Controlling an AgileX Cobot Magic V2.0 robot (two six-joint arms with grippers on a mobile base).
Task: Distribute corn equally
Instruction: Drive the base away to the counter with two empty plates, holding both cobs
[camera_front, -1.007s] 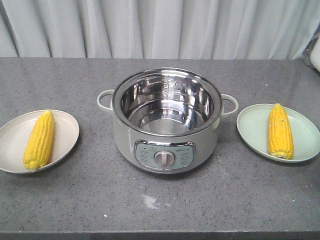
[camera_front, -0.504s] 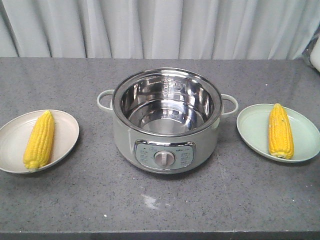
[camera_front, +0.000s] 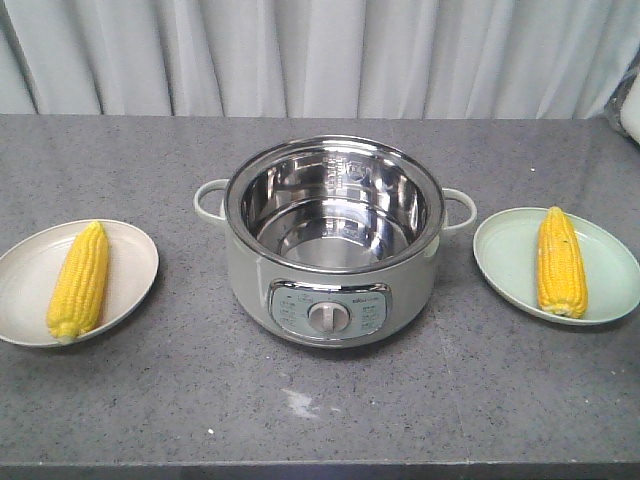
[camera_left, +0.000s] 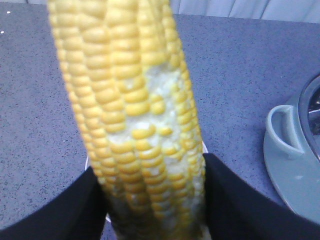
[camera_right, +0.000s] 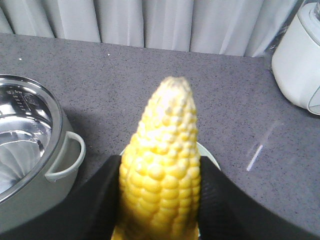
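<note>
Exterior front-facing view, L to R: L plate (camera_front: 25, 285) holds the L cob (camera_front: 78, 282), lying lengthwise w/ its tip pointing away. The pot (camera_front: 250, 285) sits mid-tabletop (camera_front: 150, 400) w/ nothing in its steel bowl. The R plate (camera_front: 505, 255) holds the R cob (camera_front: 561, 262), set the same way. So one cob per plate, and the split looks even already. No arm shows in this view.

Left wrist view: the L end effector (camera_left: 150, 167) has its black fingers (camera_left: 80, 205) pressed on both flanks of another cob, no gap, so I read it as clamped on the cob. Slivers of white plate show under it. A pale patch of flattened kernels sits mid-cob.

Right wrist view: the R end effector (camera_right: 160, 165) is the same, fingers tight to both sides of another cob's thick half, so clamped, w/ plate rim peeking out beneath. A white appliance (camera_right: 300, 60) stands far R.

Risks from here, my guess:
- Cobs are round and tapered and the plates are shallow. A lopsided release or a finger dragging on the way out could roll a cob over the rim onto the tabletop.
- A hard squeeze could crush more kernels, esp. near that pale patch.
- Neither clamped cob is resting on a plate; both are held well above. Letting go from there means a bounce.
- Each pot handle is near its plate, so a wide swing on retreat could clip it.
</note>
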